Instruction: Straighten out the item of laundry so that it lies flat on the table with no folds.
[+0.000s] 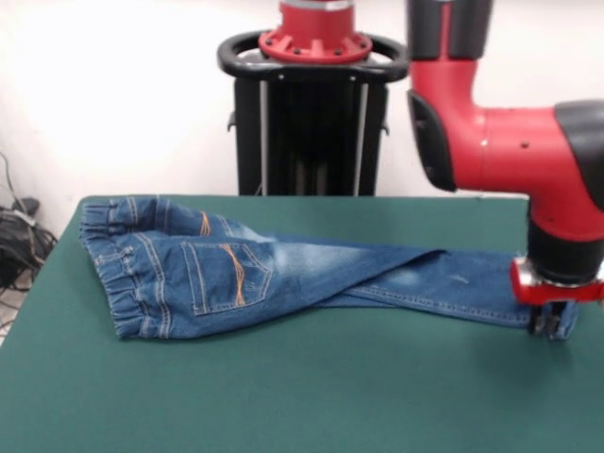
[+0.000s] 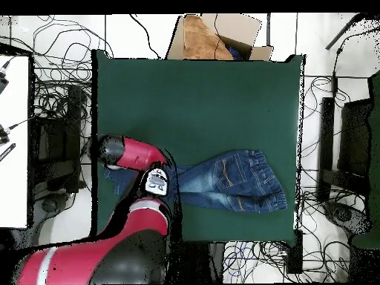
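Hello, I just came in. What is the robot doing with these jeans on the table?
The red robot arm has its gripper down at the leg end of the small blue jeans, at one side of the green table. Whether the jaws hold the cloth, I cannot tell. The jeans are not flat yet: the legs lie one over the other, and the waistband end is bunched toward the other side. In the overhead view the arm covers the leg ends.

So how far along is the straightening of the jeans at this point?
Partly done. The jeans lie stretched lengthwise on the table, waistband end spread. In hand: the gripper is down at the leg cuffs; whether it is gripping them is unclear. Left: the legs overlap and cross, with a fold near the middle, so they need separating and flattening.
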Tool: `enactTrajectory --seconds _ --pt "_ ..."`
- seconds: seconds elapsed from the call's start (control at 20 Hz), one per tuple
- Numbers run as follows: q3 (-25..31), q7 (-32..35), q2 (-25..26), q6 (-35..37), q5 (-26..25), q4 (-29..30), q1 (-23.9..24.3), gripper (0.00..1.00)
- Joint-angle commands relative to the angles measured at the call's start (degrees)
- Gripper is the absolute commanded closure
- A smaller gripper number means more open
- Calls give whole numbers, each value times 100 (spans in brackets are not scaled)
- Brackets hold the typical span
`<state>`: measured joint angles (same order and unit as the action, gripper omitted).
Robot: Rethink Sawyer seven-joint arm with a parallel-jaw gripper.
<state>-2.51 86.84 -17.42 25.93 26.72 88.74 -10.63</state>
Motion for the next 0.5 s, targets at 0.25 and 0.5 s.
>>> enactTrajectory --seconds 0.25,0.5 --pt "-365 2180 960 729 123 -275 -398 100" --pt "-116 1979 759 291 40 -3 -126 100"
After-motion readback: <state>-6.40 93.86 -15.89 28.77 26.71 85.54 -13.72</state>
